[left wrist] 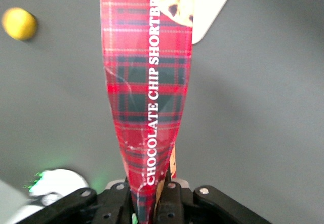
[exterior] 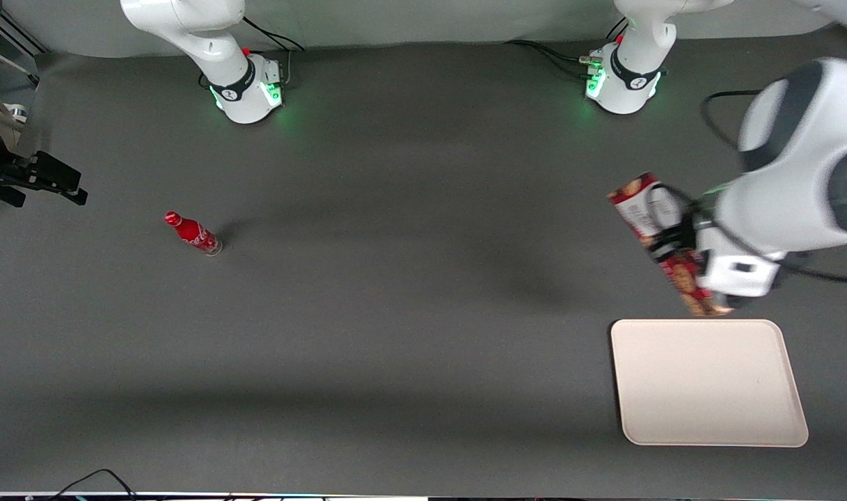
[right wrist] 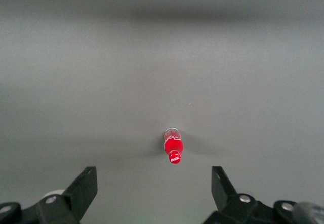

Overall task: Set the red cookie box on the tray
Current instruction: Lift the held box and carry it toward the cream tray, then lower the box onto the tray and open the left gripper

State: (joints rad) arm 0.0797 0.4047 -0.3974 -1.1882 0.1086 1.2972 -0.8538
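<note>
The red cookie box (exterior: 687,278) hangs tilted in the air, lifted off the table. My left gripper (exterior: 676,241) is shut on it around its middle. The box's lower end hovers high above the tray's edge that lies farthest from the front camera. The tray (exterior: 708,381) is a cream-white rectangle lying flat at the working arm's end of the table. In the left wrist view the plaid side of the box (left wrist: 147,82) runs straight out from my gripper (left wrist: 148,193), and a corner of the tray (left wrist: 212,11) shows past the box's end.
A small red soda bottle (exterior: 193,234) stands toward the parked arm's end of the table, also seen as the bottle (right wrist: 173,145) in the right wrist view. A yellow ball (left wrist: 19,24) lies on the grey mat. The working arm's base (exterior: 621,76) stands farther from the front camera.
</note>
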